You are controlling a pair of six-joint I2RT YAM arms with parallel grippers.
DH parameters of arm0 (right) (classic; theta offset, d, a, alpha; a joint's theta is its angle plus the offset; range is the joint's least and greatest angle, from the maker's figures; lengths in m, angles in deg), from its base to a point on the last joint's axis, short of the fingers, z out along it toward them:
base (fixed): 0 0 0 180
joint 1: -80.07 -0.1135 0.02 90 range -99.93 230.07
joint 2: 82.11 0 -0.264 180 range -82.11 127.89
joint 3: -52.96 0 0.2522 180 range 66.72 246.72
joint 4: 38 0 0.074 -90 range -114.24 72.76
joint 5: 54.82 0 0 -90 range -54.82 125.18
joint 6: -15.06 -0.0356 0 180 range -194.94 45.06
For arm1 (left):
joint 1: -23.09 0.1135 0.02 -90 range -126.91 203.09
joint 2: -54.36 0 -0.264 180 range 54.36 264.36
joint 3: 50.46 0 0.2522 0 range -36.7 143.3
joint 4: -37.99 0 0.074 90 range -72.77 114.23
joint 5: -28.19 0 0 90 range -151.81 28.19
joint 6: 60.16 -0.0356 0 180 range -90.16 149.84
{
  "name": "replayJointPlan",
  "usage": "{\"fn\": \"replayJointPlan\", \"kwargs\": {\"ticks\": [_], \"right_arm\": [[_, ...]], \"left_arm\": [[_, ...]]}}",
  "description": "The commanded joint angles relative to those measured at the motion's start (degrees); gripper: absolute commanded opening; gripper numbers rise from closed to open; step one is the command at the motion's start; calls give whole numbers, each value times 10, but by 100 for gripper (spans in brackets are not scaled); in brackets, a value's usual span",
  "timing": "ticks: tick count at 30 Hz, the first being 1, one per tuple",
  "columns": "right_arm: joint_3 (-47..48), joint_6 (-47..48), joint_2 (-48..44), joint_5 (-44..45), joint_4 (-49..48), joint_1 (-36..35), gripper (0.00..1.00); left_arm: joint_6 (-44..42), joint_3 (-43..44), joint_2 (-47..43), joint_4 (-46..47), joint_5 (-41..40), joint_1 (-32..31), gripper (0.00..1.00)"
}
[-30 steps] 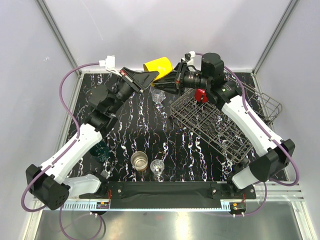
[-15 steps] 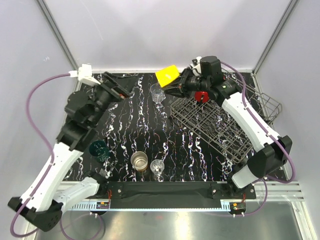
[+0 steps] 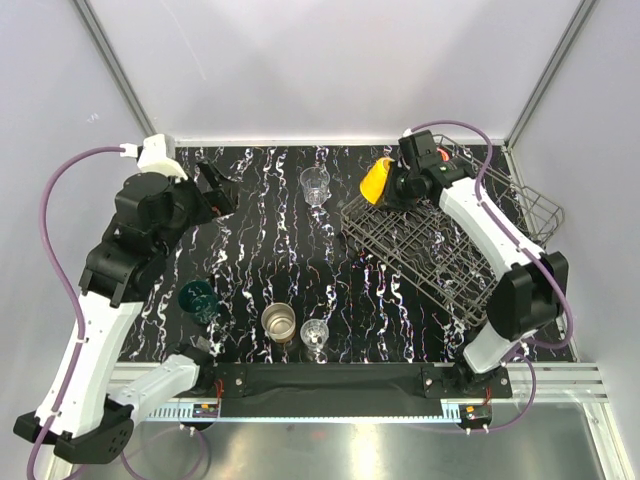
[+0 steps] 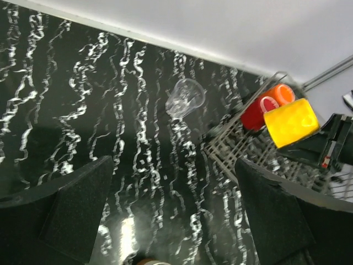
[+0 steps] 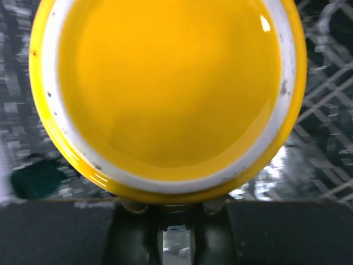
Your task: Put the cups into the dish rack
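My right gripper [image 3: 395, 186] is shut on the yellow mug [image 3: 376, 180], held tilted over the far left corner of the dish rack [image 3: 440, 262]. In the right wrist view the mug's underside [image 5: 165, 88] fills the frame above the closed fingers [image 5: 138, 229]. My left gripper [image 3: 212, 190] stands open and empty over the far left of the table. The left wrist view shows a clear glass [image 4: 186, 97], the red mug [image 4: 255, 112] and orange mug [image 4: 283, 93] in the rack [image 4: 237, 144], and the yellow mug [image 4: 290, 121]. On the table stand a clear glass [image 3: 315, 186], the teal cup [image 3: 197, 298], the brown-and-cream cup [image 3: 279, 322] and a second glass [image 3: 315, 336].
The rack's side basket [image 3: 537, 210] hangs off the table's right edge. Grey walls and frame posts close in the back and sides. The arm bases sit along the near rail [image 3: 330, 380].
The left gripper opened, let go of the yellow mug and pulled back to the left. The right arm carried the mug right and down to the rack's far corner.
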Motion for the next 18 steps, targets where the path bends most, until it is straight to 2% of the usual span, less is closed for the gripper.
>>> {"fn": "replayJointPlan", "kwargs": {"ticks": [1, 3, 6, 11, 18], "right_arm": [[-8, 109, 17, 96, -36, -4, 0], [-16, 123, 32, 108, -46, -4, 0], [-23, 121, 78, 124, -57, -4, 0], [-32, 102, 111, 158, -82, -6, 0], [-58, 108, 133, 188, -120, -8, 0]], "left_arm": [[-71, 5, -18, -14, 23, 3, 99], [-70, 10, -13, -26, 57, 3, 99], [-69, 16, 3, -57, 68, 3, 99], [-83, 19, 13, -59, 80, 4, 99], [-79, 12, 21, -84, 57, 6, 99]]}}
